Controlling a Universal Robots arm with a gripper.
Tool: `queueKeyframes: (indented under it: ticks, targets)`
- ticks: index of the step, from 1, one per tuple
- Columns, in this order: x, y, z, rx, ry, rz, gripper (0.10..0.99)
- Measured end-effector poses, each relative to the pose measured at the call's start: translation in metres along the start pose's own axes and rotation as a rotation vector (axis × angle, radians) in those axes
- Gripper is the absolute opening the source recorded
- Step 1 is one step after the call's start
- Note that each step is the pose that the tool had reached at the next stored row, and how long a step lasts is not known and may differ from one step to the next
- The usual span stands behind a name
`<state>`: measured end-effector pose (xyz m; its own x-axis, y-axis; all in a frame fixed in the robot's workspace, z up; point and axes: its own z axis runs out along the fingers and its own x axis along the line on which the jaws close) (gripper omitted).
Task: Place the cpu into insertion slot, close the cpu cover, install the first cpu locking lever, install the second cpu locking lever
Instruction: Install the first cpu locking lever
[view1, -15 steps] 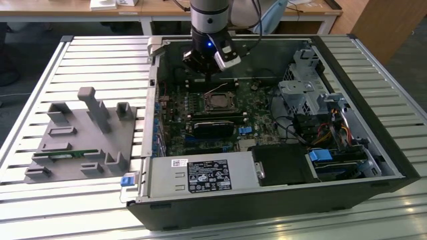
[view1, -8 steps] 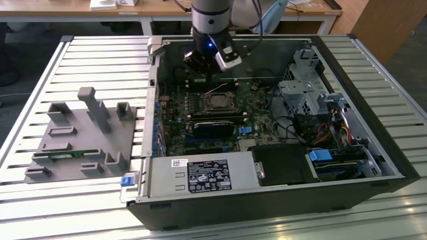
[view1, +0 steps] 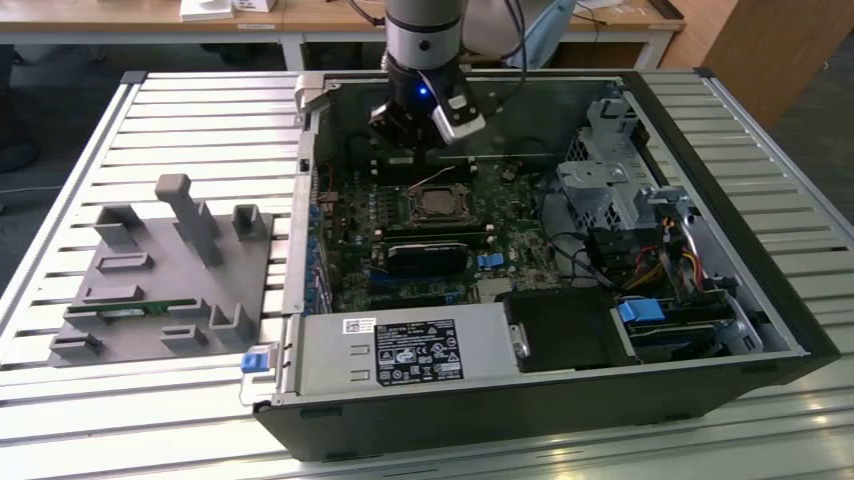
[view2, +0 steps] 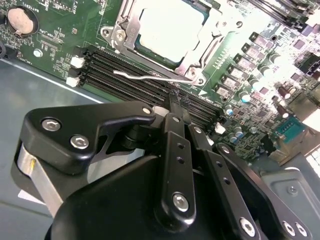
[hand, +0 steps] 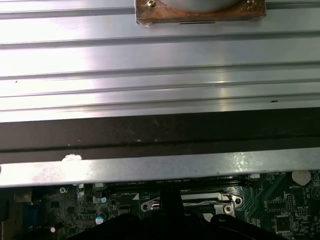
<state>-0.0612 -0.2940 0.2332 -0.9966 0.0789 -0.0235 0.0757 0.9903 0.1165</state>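
Note:
The cpu (view2: 172, 30) lies flat in its socket on the green motherboard, its pale metal top showing through the square opening of the cpu cover (view2: 202, 47), which is down over it. One thin wire locking lever (view2: 147, 76) slants up from the socket's corner out over the black memory slots. My gripper (view2: 173, 100) is shut with nothing between its fingers, and its tip is just short of that lever. In the exterior view the gripper (view1: 411, 150) hangs over the board's far side, a little beyond the socket (view1: 434, 205).
The open computer case (view1: 774, 300) lies on a slatted metal table (view1: 200, 110). Drive cage and cables (view1: 627, 220) fill the exterior view's right; a power supply (view1: 400, 355) sits near the front. A grey fixture block (view1: 160, 280) stands on the exterior view's left. Case wall (hand: 160, 167).

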Motion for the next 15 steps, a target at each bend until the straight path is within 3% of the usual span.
queueKeyframes:
  ticks: [15]
  targets:
    - [-0.0122,0.0035,0.0088,0.0,-0.0001,0.0,0.106]
